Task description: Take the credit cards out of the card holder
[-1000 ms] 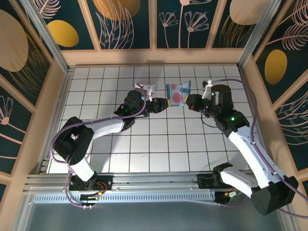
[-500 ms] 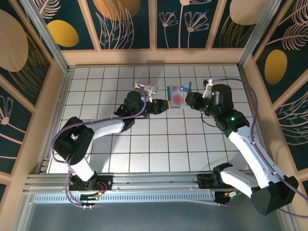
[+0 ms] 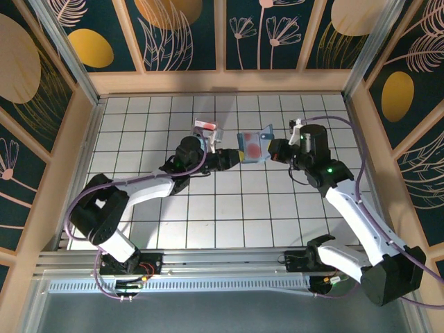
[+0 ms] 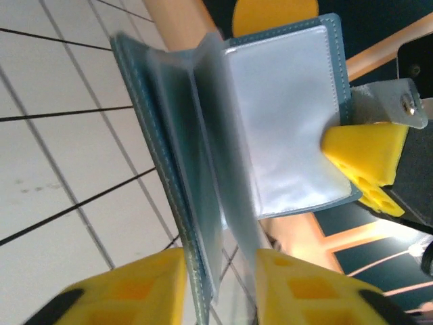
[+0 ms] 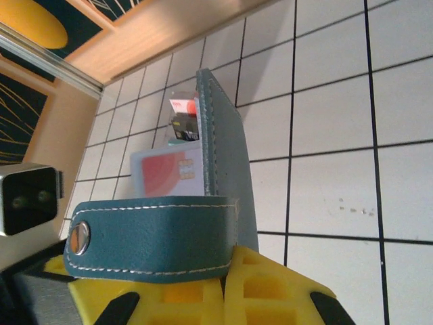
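The slate-blue card holder [image 3: 266, 133] hangs open in the air between my two grippers, above the tiled floor. A salmon-red credit card [image 3: 254, 147] shows inside one of its clear sleeves and appears again in the right wrist view [image 5: 166, 172]. My right gripper [image 5: 226, 264] is shut on the cover's edge, just under the snap strap [image 5: 152, 233]. My left gripper [image 4: 220, 271] stands open. The other cover [image 4: 159, 169] and the clear sleeves [image 4: 281, 128] hang loosely between its yellow fingers. In the top view, the left gripper [image 3: 234, 156] is left of the holder and the right gripper [image 3: 274, 149] is to its right.
A small clear plastic box [image 3: 208, 127] with red showing through lies on the tiles just behind the left wrist, and also appears beyond the holder [image 5: 184, 115]. Wooden walls [image 3: 222, 82] enclose the white tiled floor [image 3: 229, 208].
My left gripper has gone from shut on the holder's edge to open. That gripper and the holder have shifted slightly away from the far wall.
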`<action>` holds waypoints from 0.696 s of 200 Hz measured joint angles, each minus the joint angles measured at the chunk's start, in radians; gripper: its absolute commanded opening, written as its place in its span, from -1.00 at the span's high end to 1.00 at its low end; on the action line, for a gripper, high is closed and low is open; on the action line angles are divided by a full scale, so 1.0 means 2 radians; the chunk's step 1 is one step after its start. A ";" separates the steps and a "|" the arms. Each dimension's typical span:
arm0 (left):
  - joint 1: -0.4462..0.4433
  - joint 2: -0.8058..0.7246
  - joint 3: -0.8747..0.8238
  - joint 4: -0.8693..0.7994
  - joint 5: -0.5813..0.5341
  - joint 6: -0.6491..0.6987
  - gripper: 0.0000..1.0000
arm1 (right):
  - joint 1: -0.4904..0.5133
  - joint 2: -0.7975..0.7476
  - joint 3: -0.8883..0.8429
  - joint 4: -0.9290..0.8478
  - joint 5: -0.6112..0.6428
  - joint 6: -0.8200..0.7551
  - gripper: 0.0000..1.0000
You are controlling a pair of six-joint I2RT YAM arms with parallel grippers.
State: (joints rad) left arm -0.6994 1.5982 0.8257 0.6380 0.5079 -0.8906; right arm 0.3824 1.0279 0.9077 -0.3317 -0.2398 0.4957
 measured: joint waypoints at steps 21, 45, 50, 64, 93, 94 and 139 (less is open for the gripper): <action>0.000 -0.031 -0.016 -0.054 -0.046 0.013 0.10 | 0.002 0.000 -0.025 0.012 -0.012 0.006 1.00; 0.000 -0.061 -0.031 -0.111 -0.106 0.017 0.01 | 0.009 0.005 -0.055 0.023 -0.024 0.020 1.00; 0.000 -0.066 -0.034 -0.121 -0.117 0.016 -0.03 | 0.013 0.006 -0.059 0.026 -0.026 0.026 1.00; 0.000 -0.081 -0.041 -0.148 -0.150 0.017 -0.16 | 0.024 0.013 -0.067 0.031 -0.031 0.038 1.00; 0.000 -0.111 -0.046 -0.192 -0.212 0.019 -0.67 | 0.057 0.027 -0.068 0.058 -0.042 0.068 1.00; 0.000 -0.112 -0.046 -0.193 -0.213 0.020 -0.68 | 0.058 0.028 -0.068 0.058 -0.042 0.068 1.00; 0.000 -0.147 -0.045 -0.213 -0.285 0.030 -0.97 | 0.094 0.072 -0.068 0.109 -0.053 0.100 1.00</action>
State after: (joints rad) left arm -0.6991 1.3037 0.7349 0.2115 -0.0612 -0.8303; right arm 0.5697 1.1713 0.7715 -0.1131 -0.3466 0.6960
